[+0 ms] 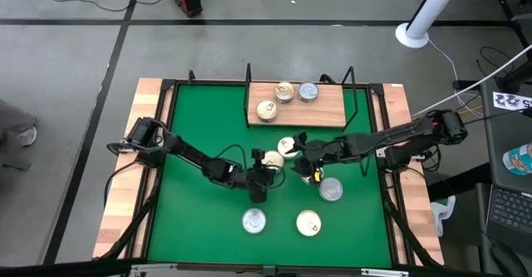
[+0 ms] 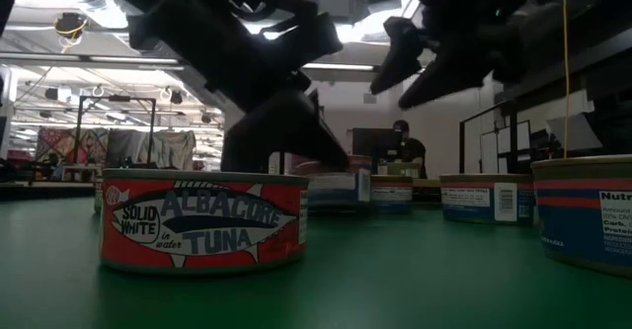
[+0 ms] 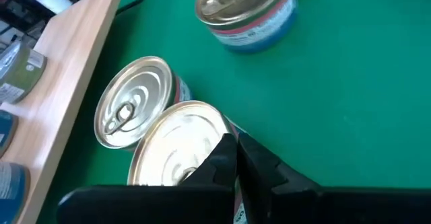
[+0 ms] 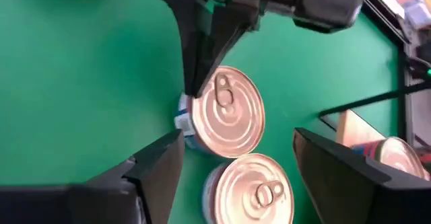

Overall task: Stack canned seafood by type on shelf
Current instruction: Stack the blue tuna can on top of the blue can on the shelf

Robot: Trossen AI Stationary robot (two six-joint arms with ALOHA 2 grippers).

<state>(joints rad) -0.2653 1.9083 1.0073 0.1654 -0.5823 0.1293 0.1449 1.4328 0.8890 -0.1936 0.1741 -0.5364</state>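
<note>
While two gold-topped tins sit touching mid-table, the left gripper (image 1: 264,171) has its fingers pinched together, tips against the rim of the nearer tin (image 1: 273,159), gripping nothing; it should reopen and straddle that tin squarely. Beside them the right gripper (image 1: 309,162) hangs spread wide, empty, near the second tin (image 1: 288,146), with the shelf (image 1: 328,111) beyond

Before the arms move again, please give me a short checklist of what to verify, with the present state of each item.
1. Left pincer shut beside the gold-top can: ok.
2. That can really gripped: no.
3. Neighbour can apart from it: not ok, they touch.
4. Right pincer open, over these two cans: ok.
5. Shelf has free space beside its three cans: ok.
</note>
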